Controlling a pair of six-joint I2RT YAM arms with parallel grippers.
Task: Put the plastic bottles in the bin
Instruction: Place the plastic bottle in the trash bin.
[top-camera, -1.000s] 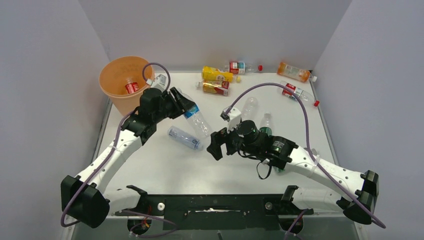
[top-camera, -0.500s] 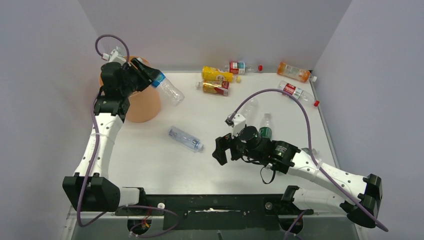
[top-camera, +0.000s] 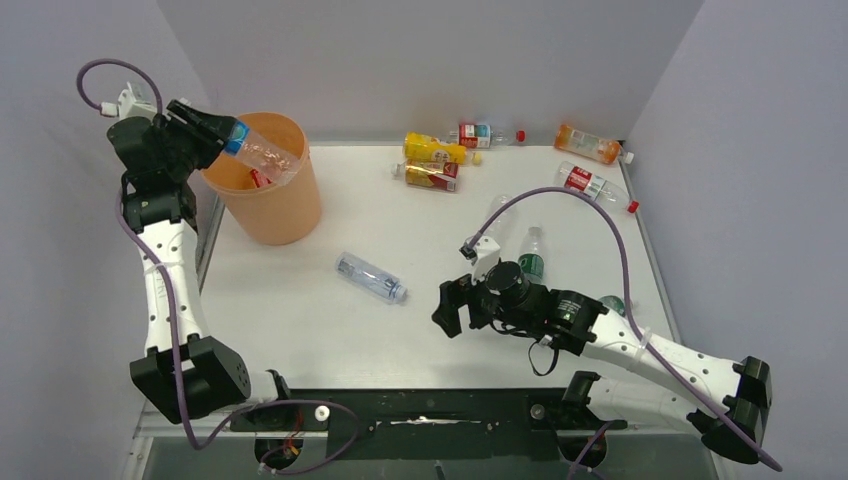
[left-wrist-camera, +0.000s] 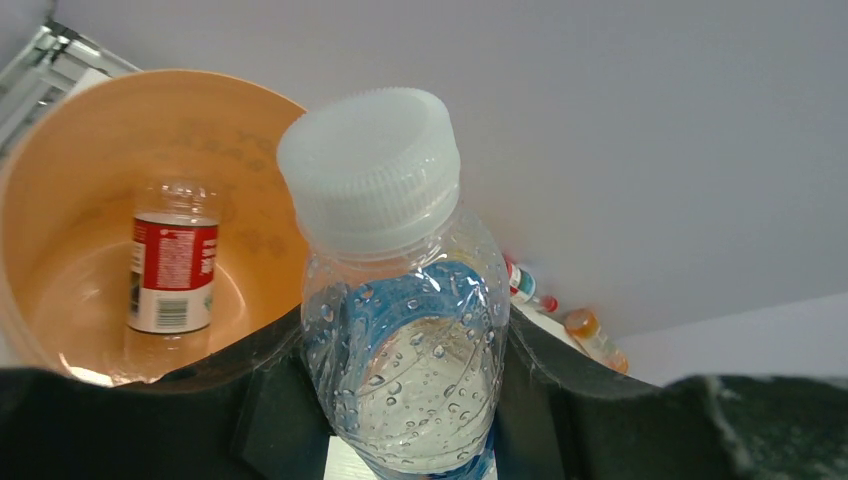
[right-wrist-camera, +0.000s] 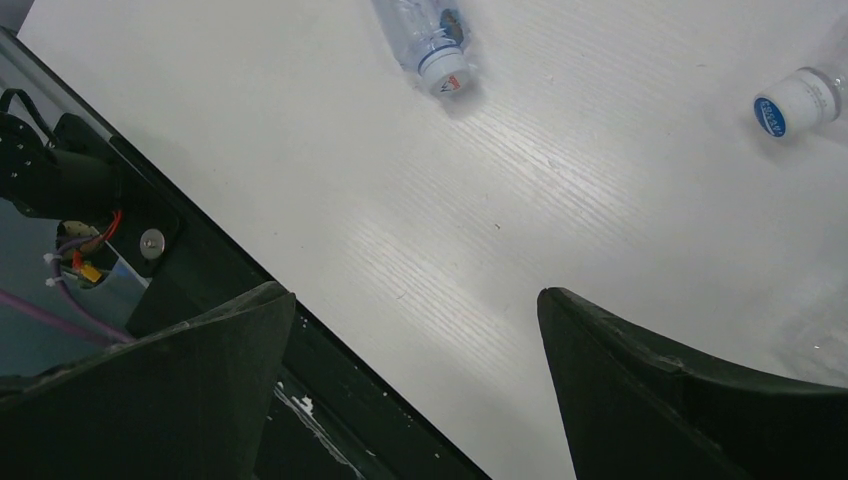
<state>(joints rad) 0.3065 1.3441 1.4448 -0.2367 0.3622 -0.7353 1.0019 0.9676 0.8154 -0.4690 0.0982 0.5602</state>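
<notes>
**Left gripper**: my jaws are clamped hard on a bottle at its blue-labelled neck end, and the white cap points back toward my wrist camera. Grip looks secure.

**Position:** I am raised at the far-left side of the bin. The held bottle's long axis runs from my jaws rightward across the bin's open mouth, with the bottom end over the opening and the bin directly below it. One red-labelled bottle already lies on the bin floor.

**Judgement:** the coming move is a release. It turns on the bottle's body being inside the rim line, and it appears to be.

**Right gripper**: my jaws are spread wide and hold nothing. I hover low over the table near the front. A loose bottle lies flat to my left, and this arm is the nearer one to it. The other bottles lie along the far and right sides.

**Change:** a second ago my left arm was low beside the bin's right flank with the bottle over the table. It has since risen and swung left. My right arm has drawn slightly nearer the front edge, jaws unchanged.
</notes>
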